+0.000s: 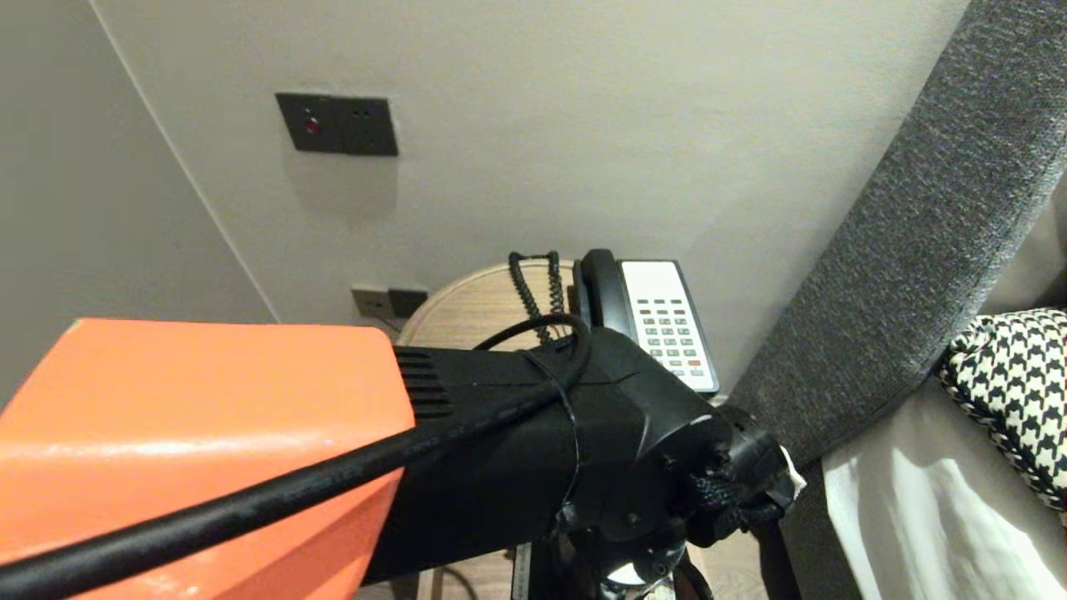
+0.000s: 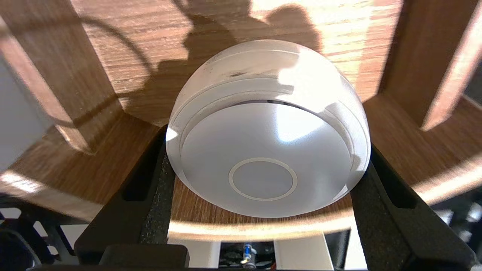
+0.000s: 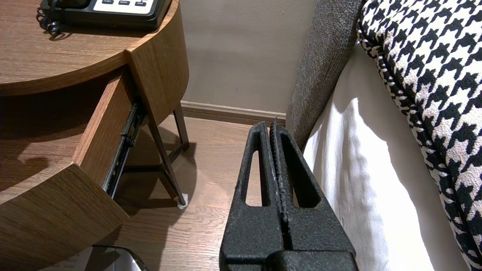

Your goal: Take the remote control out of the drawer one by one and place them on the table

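A white dome-shaped round device (image 2: 269,150), its flat face marked with a ring, is held tilted above an open wooden drawer (image 2: 124,56). My left gripper (image 2: 268,146) reaches over the drawer's curved front, and its black fingers (image 2: 158,188) press against both sides of the device. In the head view my orange and black left arm (image 1: 500,450) fills the foreground and hides the gripper and the drawer. My right gripper (image 3: 272,126) is shut on nothing and parked low beside the bed, apart from the drawer.
A round wooden bedside table (image 1: 467,317) holds a black and white phone (image 1: 658,325) with a coiled cord. Its drawer (image 3: 105,124) stands pulled out. A grey headboard (image 1: 917,225), white sheet (image 3: 357,169) and houndstooth pillow (image 1: 1017,375) lie to the right.
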`<state>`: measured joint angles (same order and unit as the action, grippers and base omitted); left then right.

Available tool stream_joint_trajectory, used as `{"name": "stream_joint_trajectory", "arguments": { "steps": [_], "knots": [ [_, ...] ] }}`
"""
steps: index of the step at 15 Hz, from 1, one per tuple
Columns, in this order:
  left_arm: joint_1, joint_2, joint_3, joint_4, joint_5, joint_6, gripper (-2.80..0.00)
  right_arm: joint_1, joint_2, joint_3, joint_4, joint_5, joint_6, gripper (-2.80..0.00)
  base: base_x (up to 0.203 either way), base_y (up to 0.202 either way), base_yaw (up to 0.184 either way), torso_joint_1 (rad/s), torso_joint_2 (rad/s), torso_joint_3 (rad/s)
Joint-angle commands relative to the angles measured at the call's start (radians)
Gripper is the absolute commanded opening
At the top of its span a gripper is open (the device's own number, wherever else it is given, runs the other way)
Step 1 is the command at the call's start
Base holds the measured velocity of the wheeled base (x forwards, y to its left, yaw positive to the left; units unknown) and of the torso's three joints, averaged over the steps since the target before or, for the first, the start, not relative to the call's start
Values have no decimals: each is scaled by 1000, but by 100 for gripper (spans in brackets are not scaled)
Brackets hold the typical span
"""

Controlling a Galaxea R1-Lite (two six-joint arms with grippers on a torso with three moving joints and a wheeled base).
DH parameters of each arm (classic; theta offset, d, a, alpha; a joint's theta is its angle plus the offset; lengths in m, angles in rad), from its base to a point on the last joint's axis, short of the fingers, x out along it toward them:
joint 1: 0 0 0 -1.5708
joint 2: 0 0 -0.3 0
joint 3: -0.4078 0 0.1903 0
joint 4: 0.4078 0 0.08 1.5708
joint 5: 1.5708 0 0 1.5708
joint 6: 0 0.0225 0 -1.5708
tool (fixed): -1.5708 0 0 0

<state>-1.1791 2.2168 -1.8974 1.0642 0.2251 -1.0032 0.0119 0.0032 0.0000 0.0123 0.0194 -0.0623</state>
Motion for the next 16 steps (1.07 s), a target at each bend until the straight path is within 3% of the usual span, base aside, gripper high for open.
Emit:
{"name": "stream_joint_trajectory", "arguments": {
  "steps": [1, 6, 13, 16],
  "knots": [
    [3, -58, 0, 5, 2, 1, -280, 0, 1, 0, 0, 1, -1, -280, 0, 0, 0, 0, 0, 0],
    [82, -123, -32, 26, 14, 3, -280, 0, 1, 0, 0, 1, -1, -280, 0, 0, 0, 0, 0, 0],
    [341, -157, -31, 44, 65, 85, -280, 0, 1, 0, 1, 1, -1, -280, 0, 0, 0, 0, 0, 0],
    [369, -151, -31, 46, 62, 89, -280, 0, 1, 0, 0, 1, -1, -280, 0, 0, 0, 0, 0, 0]
  ]
}}
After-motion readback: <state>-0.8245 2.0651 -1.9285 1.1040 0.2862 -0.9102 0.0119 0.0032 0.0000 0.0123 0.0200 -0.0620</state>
